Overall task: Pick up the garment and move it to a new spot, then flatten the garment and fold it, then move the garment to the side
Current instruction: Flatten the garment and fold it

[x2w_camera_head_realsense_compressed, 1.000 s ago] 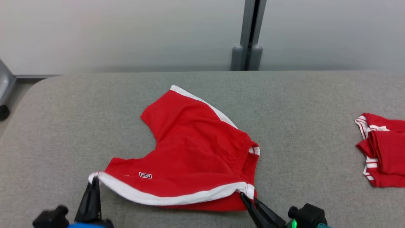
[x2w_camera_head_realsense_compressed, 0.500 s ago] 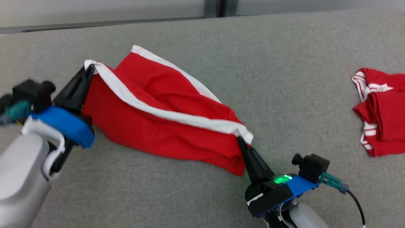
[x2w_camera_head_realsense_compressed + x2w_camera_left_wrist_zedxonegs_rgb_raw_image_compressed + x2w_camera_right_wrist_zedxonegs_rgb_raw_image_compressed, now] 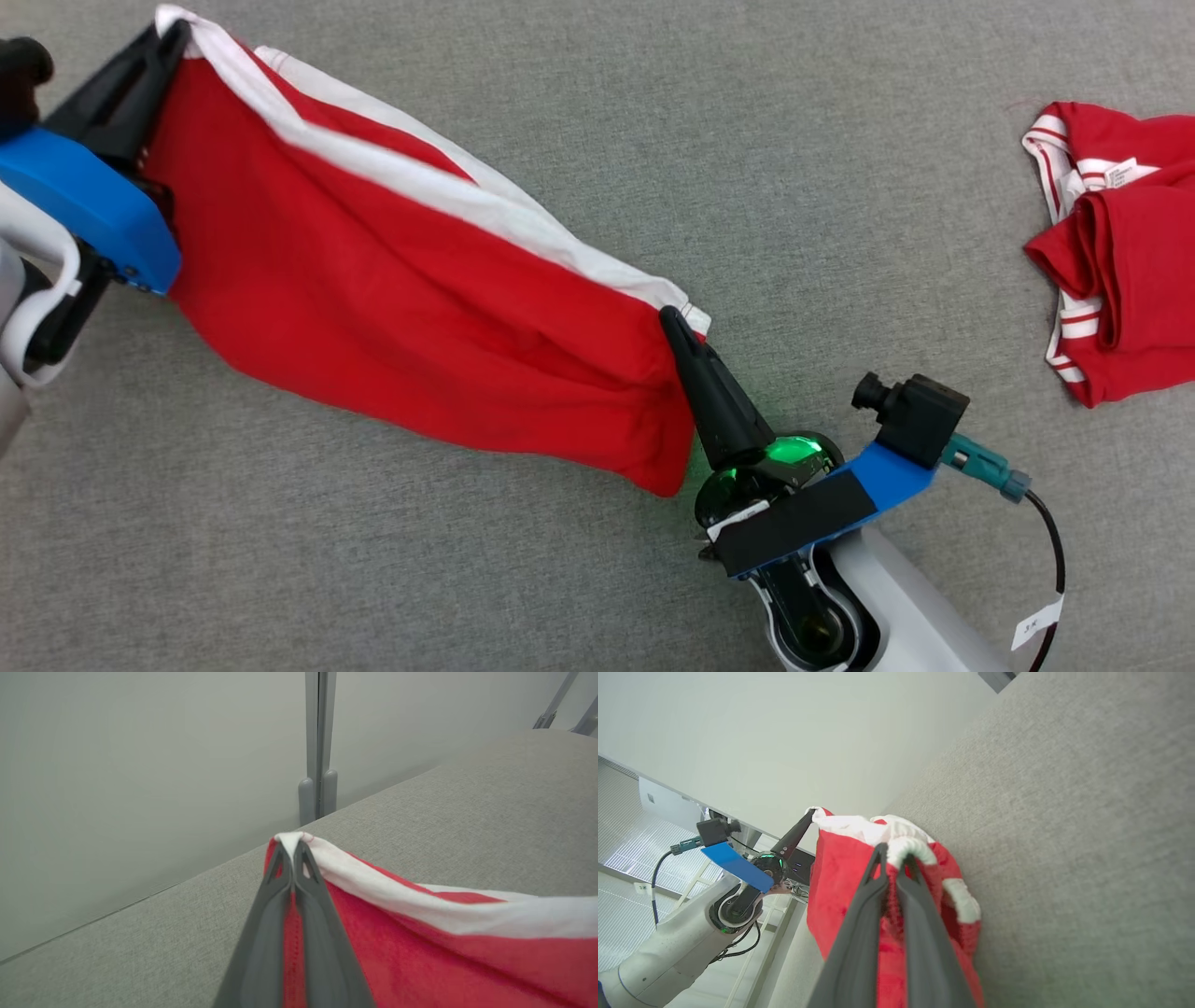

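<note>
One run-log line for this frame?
phase: folding | left claw: shut on red shorts, leg-hem end | right claw: shut on other end | shorts: partly on table, near edge folded over by claws | second red garment: lying right

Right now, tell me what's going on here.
The robot holds red shorts by their white band: its left tool is shut on one end, its right tool on the other. The shorts lie partly on the grey surface, with their near edge held up between the tools and folded over the rest. A second red garment lies apart, to the robot's right.
</note>
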